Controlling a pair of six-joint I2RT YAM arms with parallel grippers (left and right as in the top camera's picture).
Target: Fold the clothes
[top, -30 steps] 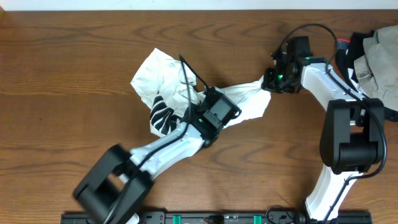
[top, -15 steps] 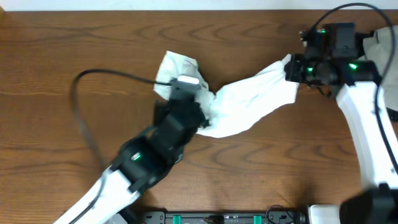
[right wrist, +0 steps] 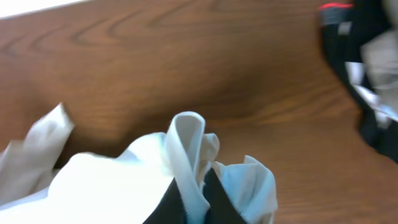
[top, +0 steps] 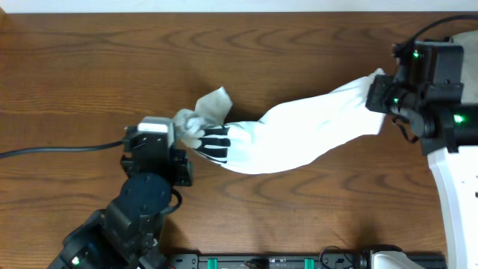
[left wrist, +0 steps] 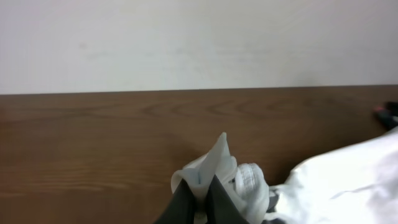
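The clothes point(top: 291, 134) are one thin white garment pulled into a long band across the wooden table, with a black striped print point(top: 216, 143) near its left end. My left gripper point(top: 183, 128) is shut on the bunched left end, and a fold of cloth point(left wrist: 214, 163) sticks up between its dark fingers point(left wrist: 185, 198). My right gripper point(top: 379, 96) is shut on the right end, where a white hem point(right wrist: 186, 155) runs down between its fingers point(right wrist: 222, 200). In the right wrist view the stretched cloth point(right wrist: 106, 186) fills the lower left.
A pile of other fabric, dark and grey-beige point(top: 461, 33), lies at the table's far right edge, seen dark with a red trim point(right wrist: 364, 74) from the right wrist. A black cable point(top: 60, 149) runs left from the left arm. A pale wall point(left wrist: 199, 43) stands behind the table.
Both arms have drawn apart, the left gripper moving left, the right gripper moving right. The crumpled garment has been stretched into a long band.
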